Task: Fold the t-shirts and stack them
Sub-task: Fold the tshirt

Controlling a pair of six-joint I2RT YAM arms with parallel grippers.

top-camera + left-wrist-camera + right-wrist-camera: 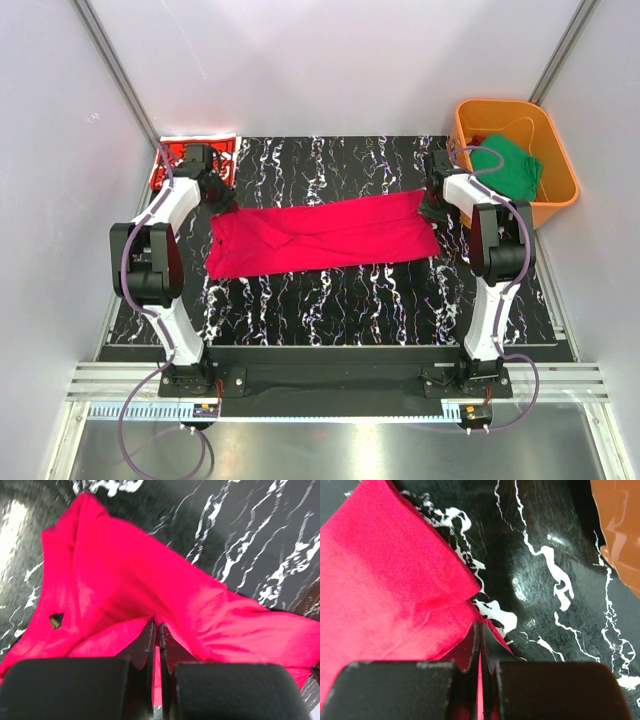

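The plain crimson t-shirt [320, 238] lies as a long, narrow band across the middle of the table [350, 300]. It runs from near the left edge toward the right edge, with its right end angled a little toward the far side. The left gripper [157, 626] is clamped on the shirt's left end: in the left wrist view a sliver of red cloth sits pinched between its two fingers, and the fabric tents up toward them. The right gripper [480, 626] is likewise closed on the right end, close to a corner of the cloth, with red showing in the slit between its fingers. We read this two-ended hold as a way to keep the band taut and smooth, so that a crosswise fold can be made without wrinkles. The narrow shape suggests the lengthwise fold is done. The red t-shirt with white line print [195, 160] sits at the far-left corner of the table, partly hidden behind the left arm; we judge that corner to be the stacking place. The green t-shirt [515, 165] lies bunched in the orange tub [500, 106] at the far-right corner, evidently waiting its turn. We judge the task to be roughly mid-way.
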